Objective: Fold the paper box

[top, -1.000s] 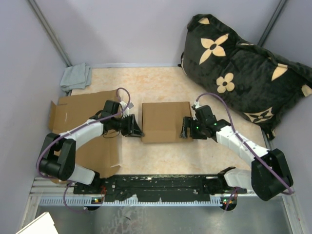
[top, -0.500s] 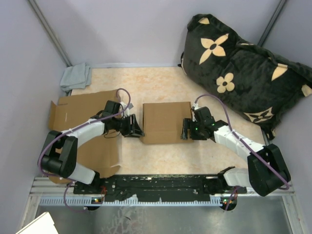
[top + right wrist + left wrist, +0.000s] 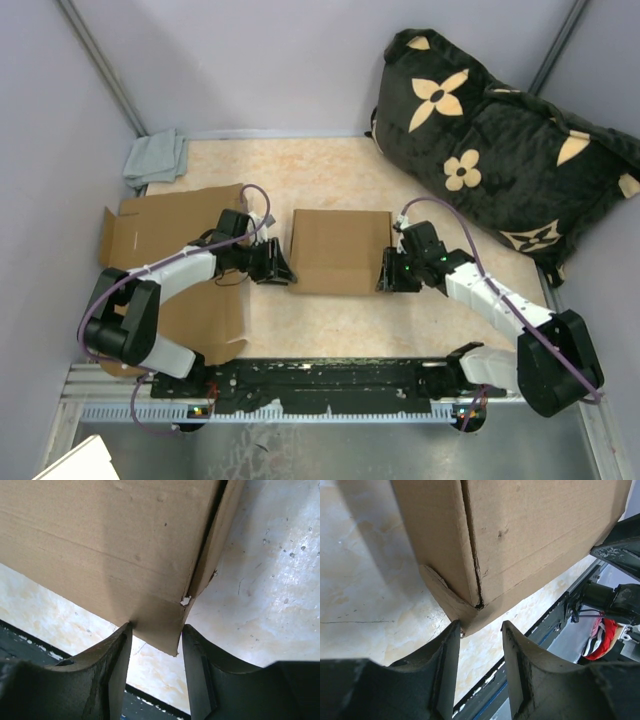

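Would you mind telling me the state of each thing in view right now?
box: folded up, top closed, loose flap at each near corner
left gripper: open, at the box's corner
right gripper: part open around the box's flap
flat cardboard: unfolded, lying flat
cloth: folded
cushion: slumped in the far corner

The right gripper (image 3: 386, 271) has drawn its jaws in around the box (image 3: 340, 250) at its lower right corner, and has slid slightly toward the lower right of the frame.

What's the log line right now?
paper box: standing, centered | left gripper: open at left corner | right gripper: part open around right corner flap
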Motion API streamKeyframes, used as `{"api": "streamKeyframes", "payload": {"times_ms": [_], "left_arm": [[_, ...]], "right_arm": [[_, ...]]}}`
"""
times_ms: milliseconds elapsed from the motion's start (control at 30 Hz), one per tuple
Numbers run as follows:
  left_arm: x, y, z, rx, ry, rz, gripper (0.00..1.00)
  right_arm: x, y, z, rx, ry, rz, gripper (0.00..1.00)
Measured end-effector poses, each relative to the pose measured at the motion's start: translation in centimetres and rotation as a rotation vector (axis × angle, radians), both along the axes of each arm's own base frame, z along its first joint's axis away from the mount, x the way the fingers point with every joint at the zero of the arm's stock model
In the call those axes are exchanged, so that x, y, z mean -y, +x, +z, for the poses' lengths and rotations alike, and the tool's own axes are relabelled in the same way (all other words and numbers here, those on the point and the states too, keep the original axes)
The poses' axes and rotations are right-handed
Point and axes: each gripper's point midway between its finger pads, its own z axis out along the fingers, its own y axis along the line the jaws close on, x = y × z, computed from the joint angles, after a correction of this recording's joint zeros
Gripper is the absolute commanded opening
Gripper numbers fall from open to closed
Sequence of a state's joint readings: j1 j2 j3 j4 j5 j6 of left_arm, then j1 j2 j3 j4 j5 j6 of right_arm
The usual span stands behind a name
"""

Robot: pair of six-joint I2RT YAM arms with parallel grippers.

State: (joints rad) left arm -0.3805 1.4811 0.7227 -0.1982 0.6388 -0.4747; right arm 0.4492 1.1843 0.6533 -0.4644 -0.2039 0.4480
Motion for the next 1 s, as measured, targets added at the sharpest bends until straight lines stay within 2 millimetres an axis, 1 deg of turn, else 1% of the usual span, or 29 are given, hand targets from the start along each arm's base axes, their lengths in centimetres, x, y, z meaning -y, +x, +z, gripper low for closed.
{"api": "streamKeyframes", "payload": {"times_ms": [133,333,433,700,1000], "left_arm": [[0.0,0.0,0.4,0.008,-0.004,-0.001,0.42],[0.2,-0.3,1.4,0.028,-0.026,-0.012,0.41],[0.4,-0.4,2.0,0.035,-0.045,-0.023,0.4],[0.7,-0.9,2.7,0.032,-0.079,-0.047,0.4],[1.0,-1.3,3.1,0.021,-0.105,-0.068,0.4]], "right_arm": [[0.2,-0.2,0.3,-0.023,0.015,-0.003,0.44],[0.2,-0.2,0.8,-0.031,0.021,-0.006,0.54],[0.1,-0.1,1.1,-0.029,0.02,-0.006,0.57],[0.1,0.4,1.9,-0.016,0.016,-0.008,0.58],[0.2,0.4,2.6,-0.014,0.007,0.007,0.61]]}}
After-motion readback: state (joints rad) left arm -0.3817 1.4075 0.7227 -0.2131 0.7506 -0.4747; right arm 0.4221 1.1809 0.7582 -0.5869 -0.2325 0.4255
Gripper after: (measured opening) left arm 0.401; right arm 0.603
